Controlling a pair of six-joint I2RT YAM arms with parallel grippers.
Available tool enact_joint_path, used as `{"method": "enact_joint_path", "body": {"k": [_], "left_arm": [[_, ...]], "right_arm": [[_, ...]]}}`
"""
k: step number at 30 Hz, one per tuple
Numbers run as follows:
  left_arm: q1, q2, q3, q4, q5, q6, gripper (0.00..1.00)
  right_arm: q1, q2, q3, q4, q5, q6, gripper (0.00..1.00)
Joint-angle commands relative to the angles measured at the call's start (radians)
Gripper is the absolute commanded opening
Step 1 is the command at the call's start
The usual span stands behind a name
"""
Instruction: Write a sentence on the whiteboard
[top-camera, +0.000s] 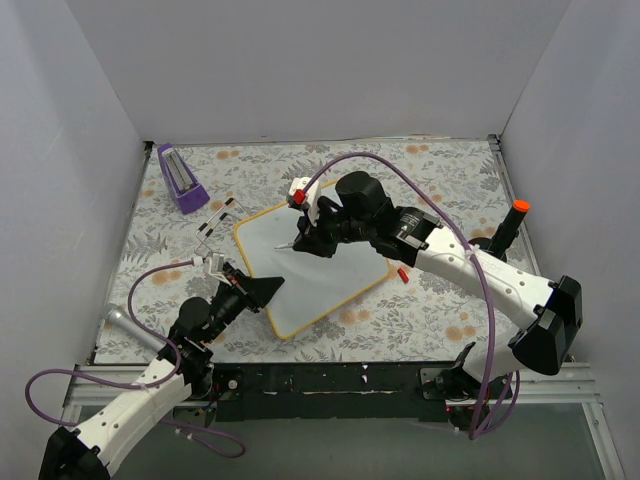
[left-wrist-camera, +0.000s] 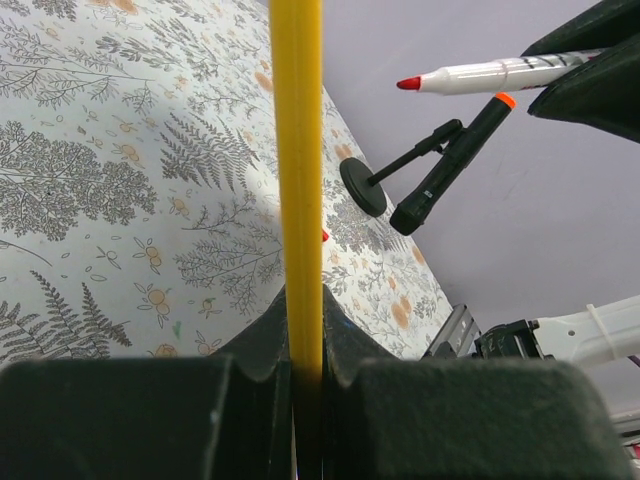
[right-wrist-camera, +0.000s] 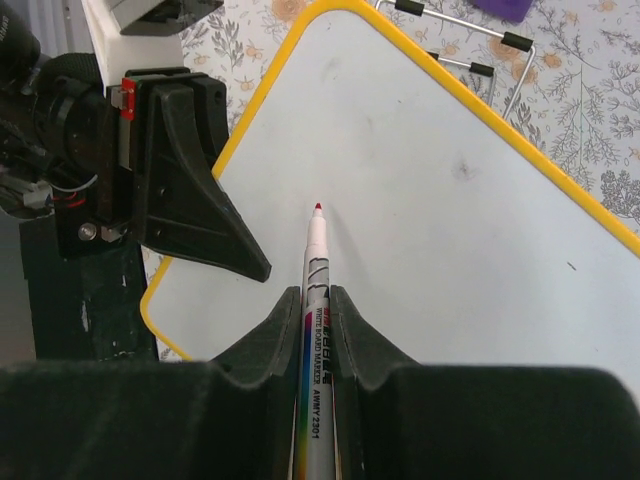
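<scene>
— Well, whiteboard (top-camera: 325, 285) held tilted above the floral table (top-camera: 440, 170), mid-field, turned cornerwise, white face up.
— Left gripper (top-camera: 268, 290)?
— Clenched hard on the board's yellow rim at the near-left side; pinched right between the pads (left-wrist-camera: 150, 420) in the wrist view.
— And right gripper (top-camera: 304, 241)?
— Over the board from the right, squeezed tight around a marker (right-wrist-camera: 316, 250), cap off, red tip aimed down at the white, pointing toward the left gripper.
— Tip touching?
— No; held off the surface.
— Anything on the white?
— Only a faint grey smudge (right-wrist-camera: 462, 170).
— Round the outside?
— Purple block (top-camera: 182, 178) well off at the far left, wire stand (top-camera: 215, 228) just beside the board's far-left edge, black post (top-camera: 507, 230) with an orange tip off to the right, near the wall.
</scene>
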Motion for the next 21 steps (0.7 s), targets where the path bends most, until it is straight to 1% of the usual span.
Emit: {"method": "enact_joint_path", "body": {"k": [1,10,11,17,21], "left_arm": [[0.0,0.005,0.02,0.23,-0.008,-0.016,0.0],[0.002,0.02,0.02,0.233,0.001,-0.018,0.0],[0.002,0.023,0.021,0.229,0.001,-0.018,0.0],[0.002,0.026,0.035,0.174,-0.005,0.004,0.0],[0.002,0.025,0.029,0.164,-0.008,0.005,0.0]], "right_arm": [[0.003,-0.026,0.024,0.073,-0.016,0.076,0.01],[0.009,0.028,0.063,0.103,0.043,0.136,0.01],[0.011,0.039,0.064,0.113,0.078,0.151,0.01],[0.014,0.056,0.077,0.118,0.085,0.163,0.01],[0.016,0.059,0.074,0.119,0.088,0.165,0.01]]}}
